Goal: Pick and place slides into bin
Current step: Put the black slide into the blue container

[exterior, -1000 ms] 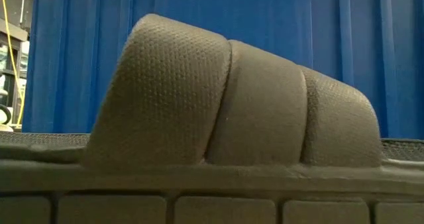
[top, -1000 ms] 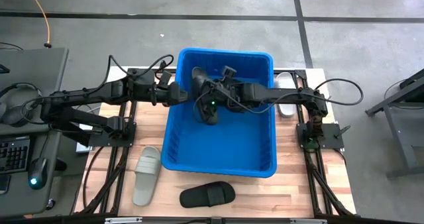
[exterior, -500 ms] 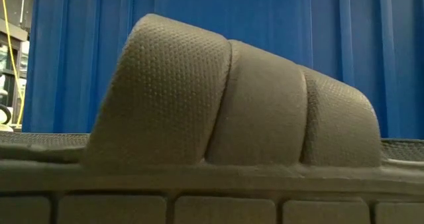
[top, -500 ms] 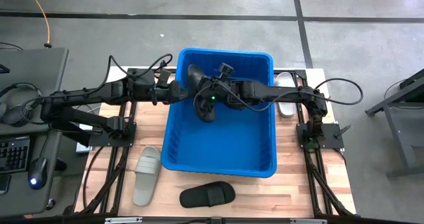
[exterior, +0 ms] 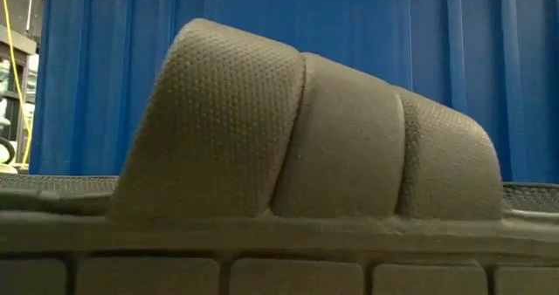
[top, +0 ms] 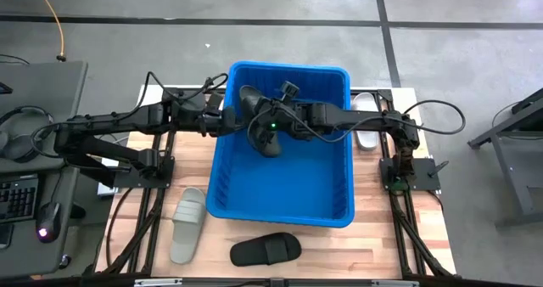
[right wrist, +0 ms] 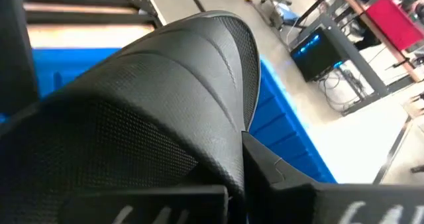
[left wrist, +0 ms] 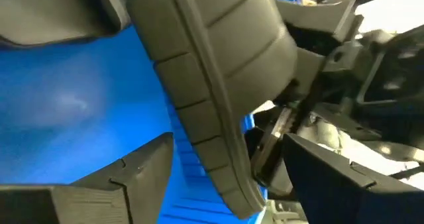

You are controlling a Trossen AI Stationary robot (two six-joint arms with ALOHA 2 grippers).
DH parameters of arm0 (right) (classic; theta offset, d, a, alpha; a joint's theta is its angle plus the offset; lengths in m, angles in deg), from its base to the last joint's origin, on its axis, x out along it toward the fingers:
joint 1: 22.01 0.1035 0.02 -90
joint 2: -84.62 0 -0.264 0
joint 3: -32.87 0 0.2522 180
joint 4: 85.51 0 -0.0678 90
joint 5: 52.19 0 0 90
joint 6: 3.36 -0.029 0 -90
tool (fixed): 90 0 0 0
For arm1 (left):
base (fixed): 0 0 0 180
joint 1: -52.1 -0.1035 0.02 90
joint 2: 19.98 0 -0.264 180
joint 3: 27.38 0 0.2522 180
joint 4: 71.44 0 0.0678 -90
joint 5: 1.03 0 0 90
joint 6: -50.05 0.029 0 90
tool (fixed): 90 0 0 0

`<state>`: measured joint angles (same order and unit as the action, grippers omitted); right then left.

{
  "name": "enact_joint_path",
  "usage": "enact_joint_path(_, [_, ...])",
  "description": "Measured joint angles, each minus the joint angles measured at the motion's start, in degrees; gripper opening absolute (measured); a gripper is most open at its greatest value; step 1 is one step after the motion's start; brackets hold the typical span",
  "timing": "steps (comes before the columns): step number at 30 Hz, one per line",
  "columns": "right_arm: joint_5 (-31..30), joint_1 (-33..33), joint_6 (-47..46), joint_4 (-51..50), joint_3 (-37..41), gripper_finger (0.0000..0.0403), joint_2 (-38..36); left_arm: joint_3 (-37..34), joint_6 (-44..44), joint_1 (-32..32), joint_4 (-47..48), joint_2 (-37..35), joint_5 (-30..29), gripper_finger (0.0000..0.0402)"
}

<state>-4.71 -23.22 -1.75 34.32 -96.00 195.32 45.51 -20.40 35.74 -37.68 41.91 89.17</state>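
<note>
The blue bin (top: pixel 288 177) stands mid-table. Both arms reach over its far left part. My right gripper (top: pixel 265 127) is shut on a black slide (top: pixel 253 115), which also fills the right wrist view (right wrist: pixel 152 98). My left gripper (top: pixel 227 121) is open at the bin's left rim; in the left wrist view its fingers stand on either side of that slide's sole edge (left wrist: pixel 212 111). A grey slide (top: pixel 187 223) and a black slide (top: pixel 265 250) lie on the table near the front, and a white slide (top: pixel 366 121) lies right of the bin. My right gripper holds the black slide at its wide strap (right wrist: pixel 225 138), coming level from the table's right side. The slide itself hides the fingertips, so the kind of hold does not show. The slide is lifted, tilted on edge above the bin. My left gripper: I cannot tell whether its fingers (left wrist: pixel 126 177) touch the sole.
The black slide on the table fills the low view (exterior: pixel 306 129), with the bin's ribbed wall (exterior: pixel 393 33) behind it. A desk with a keyboard and a mouse (top: pixel 34 194) stands left of the table. Bare wood lies at the near right (top: pixel 390 244).
My right gripper has hardly moved, still holding the black slide up on edge. My left gripper has gone down a little.
</note>
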Motion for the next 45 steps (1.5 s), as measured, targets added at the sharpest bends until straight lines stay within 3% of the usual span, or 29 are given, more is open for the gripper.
enact_joint_path(10, [1.08,0.26,-1.19,1.34,0.0,0.0,0.0,0.02,0.77,-0.02,-0.18,-0.59,-4.44,0.0271])
enact_joint_path(30, [2.06,0.87,-0.33,9.61,0.0,0.0,0.0,0.02,1.84,0.03,-0.59,0.22,-3.51,0.0265])
enact_joint_path(34, [1.15,1.92,0.36,12.11,0.0,0.0,-0.01,0.05,3.13,0.05,-0.94,0.17,-1.23,0.0215])
enact_joint_path(40, [0.99,2.33,0.51,12.34,-0.04,0.0,-0.37,-0.04,5.4,-0.02,-1.99,0.33,0.22,0.0073])
enact_joint_path(45, [4.15,2.35,3.07,9.92,-0.11,0.0008,-0.44,-0.07,8.37,-0.02,-1.1,0.31,0.35,0.0071])
